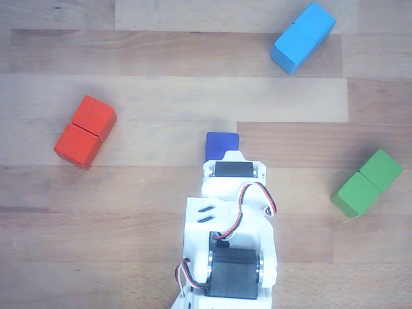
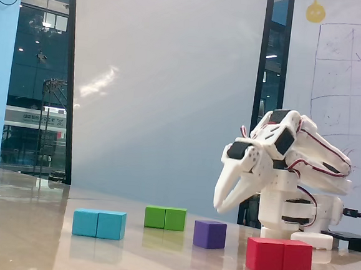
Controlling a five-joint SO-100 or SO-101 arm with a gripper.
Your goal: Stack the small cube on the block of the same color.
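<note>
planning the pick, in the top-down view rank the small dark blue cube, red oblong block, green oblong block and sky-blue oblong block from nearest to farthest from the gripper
1. Small dark blue cube: just ahead of the gripper, partly under it.
2. Sky-blue oblong block, upper right, red oblong block, left, and green oblong block, right: clearly farther, too close to rank.

no legible text, labels, or numbers
</note>
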